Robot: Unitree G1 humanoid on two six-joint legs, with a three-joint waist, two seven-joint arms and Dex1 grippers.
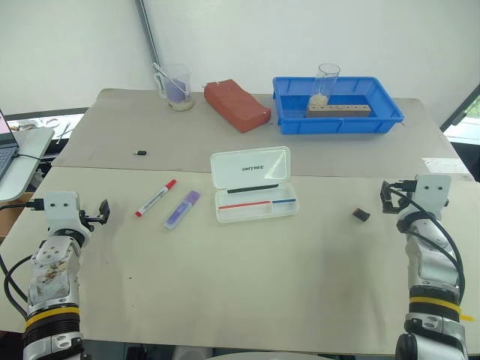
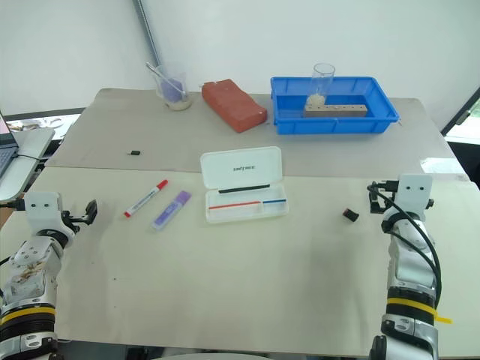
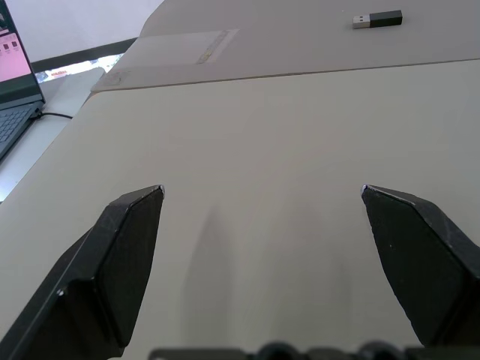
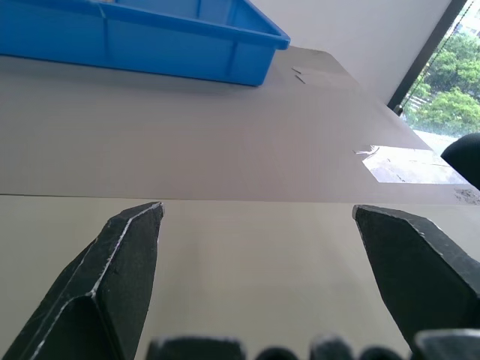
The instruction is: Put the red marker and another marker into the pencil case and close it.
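Observation:
The pencil case point(image 1: 250, 166) lies open at mid-table, its lid with black lettering folded back. Thin red, blue and black pen sticks lie in its base. To its left, the red marker point(image 1: 155, 198) with its white barrel rests on the table, and the purple highlighter point(image 1: 181, 209) lies just right of it. My left gripper point(image 1: 101, 212) hovers at the table's left edge, open and empty, well left of the markers. In the left wrist view its fingers point(image 3: 131, 247) stand wide apart. My right gripper point(image 1: 388, 196) is open and empty at the right edge, its fingers point(image 4: 124, 255) spread over bare table.
A blue tray point(image 1: 341, 122) with a glass and a wooden block stands at the back right. A red brick point(image 1: 236, 105) and a measuring cup point(image 1: 176, 86) are at the back. A small USB stick point(image 1: 139, 153) and a small black piece point(image 1: 361, 215) lie loose. A laptop point(image 1: 6, 146) sits far left.

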